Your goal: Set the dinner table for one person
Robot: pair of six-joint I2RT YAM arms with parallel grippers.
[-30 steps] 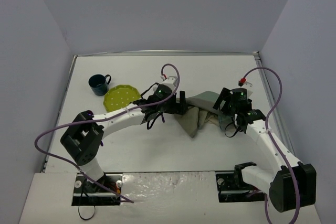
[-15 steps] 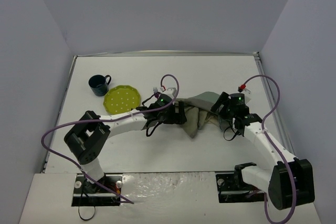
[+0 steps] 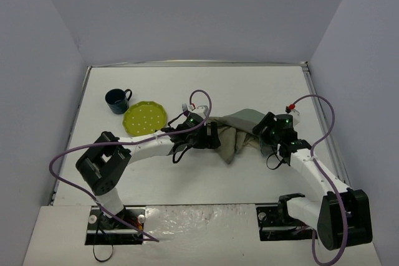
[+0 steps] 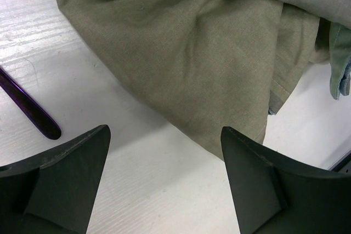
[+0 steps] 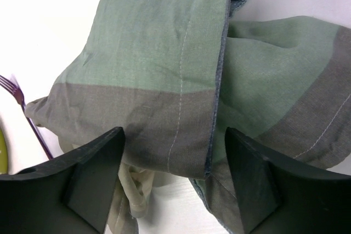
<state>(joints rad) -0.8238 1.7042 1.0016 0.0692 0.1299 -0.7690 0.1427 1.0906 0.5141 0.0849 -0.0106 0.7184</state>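
Observation:
A crumpled beige-and-green placemat (image 3: pixel 237 130) lies in the middle of the white dinner table (image 3: pixel 249 85). My left gripper (image 3: pixel 216 136) is open at the cloth's left edge, and its fingers straddle bare tabletop just short of the beige fabric (image 4: pixel 197 53); the left gripper (image 4: pixel 164 135) holds nothing. My right gripper (image 3: pixel 262 130) is open over the cloth's right side. In the right wrist view a folded green-and-grey edge (image 5: pixel 181 91) lies between the jaws of the right gripper (image 5: pixel 175 135), which have no grip on it. A purple fork (image 3: pixel 184 109) (image 5: pixel 24 110) lies left of the cloth; its handle (image 4: pixel 27 108) shows beside my left finger.
A yellow-green dotted plate (image 3: pixel 145 116) sits left of centre, with a dark blue mug (image 3: pixel 117 99) behind it to the left. Purple cables loop over both arms. Grey walls close in the table on three sides.
My left gripper has swung down to the cloth's left edge, uncovering the fork. The right gripper has shifted slightly nearer over the cloth and its jaws have narrowed a little.

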